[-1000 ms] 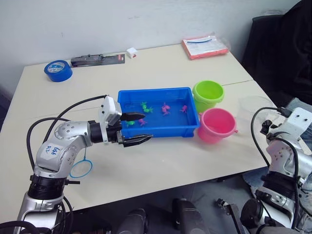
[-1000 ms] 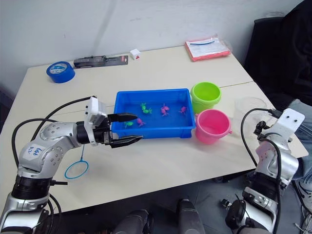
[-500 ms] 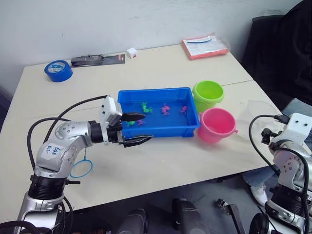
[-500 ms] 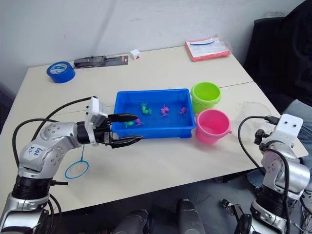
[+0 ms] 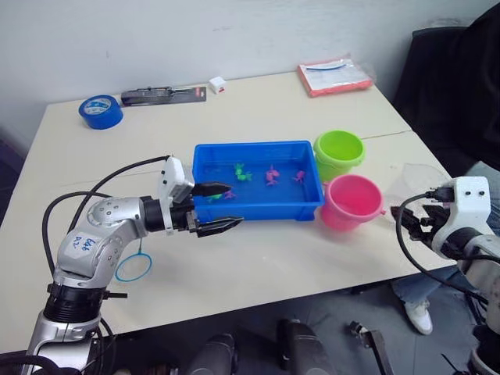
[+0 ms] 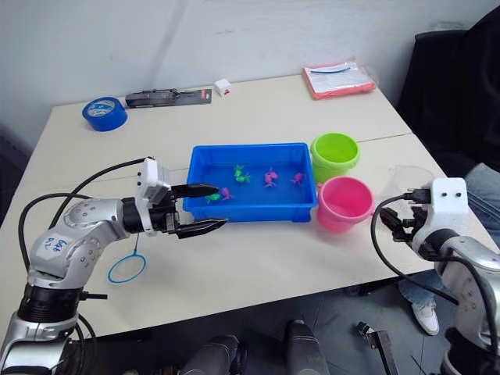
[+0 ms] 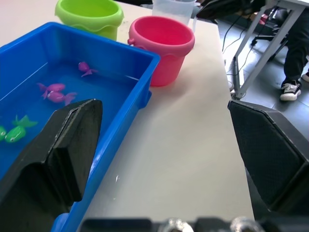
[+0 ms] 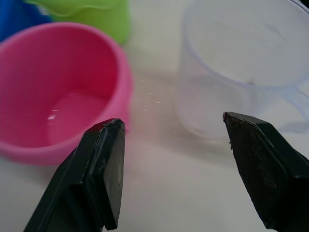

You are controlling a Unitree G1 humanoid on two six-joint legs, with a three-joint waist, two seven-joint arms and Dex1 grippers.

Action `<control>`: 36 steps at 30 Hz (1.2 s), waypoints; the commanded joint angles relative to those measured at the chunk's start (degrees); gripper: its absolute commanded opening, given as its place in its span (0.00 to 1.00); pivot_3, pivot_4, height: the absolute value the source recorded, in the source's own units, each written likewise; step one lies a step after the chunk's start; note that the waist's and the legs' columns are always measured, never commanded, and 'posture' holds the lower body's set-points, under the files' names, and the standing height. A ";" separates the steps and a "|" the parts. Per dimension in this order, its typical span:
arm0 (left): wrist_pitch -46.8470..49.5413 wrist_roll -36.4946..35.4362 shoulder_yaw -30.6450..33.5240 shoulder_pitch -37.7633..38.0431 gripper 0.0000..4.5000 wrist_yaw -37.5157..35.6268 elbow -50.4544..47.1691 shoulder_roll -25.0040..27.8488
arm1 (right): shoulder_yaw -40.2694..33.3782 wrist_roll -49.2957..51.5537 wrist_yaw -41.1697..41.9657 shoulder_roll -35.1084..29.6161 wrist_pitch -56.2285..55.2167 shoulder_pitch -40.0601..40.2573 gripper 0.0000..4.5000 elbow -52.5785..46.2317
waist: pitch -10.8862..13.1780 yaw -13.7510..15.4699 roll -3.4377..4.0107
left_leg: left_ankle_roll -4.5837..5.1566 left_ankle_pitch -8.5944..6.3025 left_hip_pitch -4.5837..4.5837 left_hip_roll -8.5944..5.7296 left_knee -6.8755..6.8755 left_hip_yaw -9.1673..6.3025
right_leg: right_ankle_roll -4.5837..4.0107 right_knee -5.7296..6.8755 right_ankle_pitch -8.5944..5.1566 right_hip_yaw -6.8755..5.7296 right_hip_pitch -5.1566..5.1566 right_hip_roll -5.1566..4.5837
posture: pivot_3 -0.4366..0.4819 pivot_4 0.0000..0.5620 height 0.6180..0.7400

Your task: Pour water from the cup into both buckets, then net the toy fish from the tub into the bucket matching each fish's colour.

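A: How is the left gripper (image 5: 220, 208) set?

B: Spread wide and holding nothing, one finger over the near-left corner of the blue tub (image 5: 258, 211), the other over bare table (image 5: 258, 266) just in front of it.

A: And the right gripper (image 8: 176, 169)?

B: Also wide apart and empty, hovering near the clear cup (image 8: 241, 72), with the pink bucket (image 8: 58, 92) just beside it.

A: Where are the fish?

B: Pink fish (image 7: 57, 92) and green fish (image 7: 14, 133) float in the tub. The green bucket (image 5: 339, 153) stands touching the pink one, at the tub's right end. A blue hoop net (image 5: 133, 267) lies by the left arm.
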 commanded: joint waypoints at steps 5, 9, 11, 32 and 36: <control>0.68 -1.72 4.44 3.18 1.00 2.49 -2.56 0.41 | 4.71 9.24 8.60 -5.45 -3.90 -5.72 0.99 -3.27 | 0.05 -0.26 -0.14 | 0.00 0.00 -0.02 -0.03 -0.04 -0.21 | 0.01 -0.04 0.00 -0.22 0.16 -0.08 | 0.48 0.27 1.00; 2.38 -3.12 8.24 6.48 1.00 5.69 -3.77 0.63 | 11.79 9.65 9.60 -4.44 -8.17 -9.22 0.99 -2.22 | 0.04 -1.59 -0.11 | 0.15 0.76 -0.65 -1.21 -0.15 -2.68 | -0.06 0.04 -0.07 -2.25 0.70 -1.54 | 0.48 0.27 1.00; 2.66 -3.07 10.19 8.02 1.00 6.79 -3.95 1.07 | 13.81 11.22 9.56 -2.72 -8.61 -10.98 0.99 -1.25 | 0.05 -1.41 -0.06 | 0.15 1.35 -1.05 -2.12 -0.15 -4.23 | -0.08 0.05 -0.10 -3.49 0.90 -2.34 | 0.48 0.27 1.00; 5.00 -3.26 24.53 19.63 1.00 16.83 -2.96 3.01 | 31.49 5.62 18.44 -2.61 -25.88 -17.36 0.99 7.23 | 0.07 1.36 -0.12 | 0.59 2.46 -1.79 -4.54 -0.08 -6.53 | 1.01 0.48 -0.87 -3.38 0.93 -4.02 | 0.48 0.27 1.00; 6.08 -3.85 24.66 19.73 1.00 18.17 -1.40 2.43 | 33.25 4.50 20.62 -2.68 -28.67 -17.56 0.99 7.52 | 0.07 1.60 -0.12 | 0.60 2.45 -1.80 -4.43 -0.18 -6.26 | 1.21 0.13 -0.77 -2.79 0.89 -3.98 | 0.48 0.27 1.00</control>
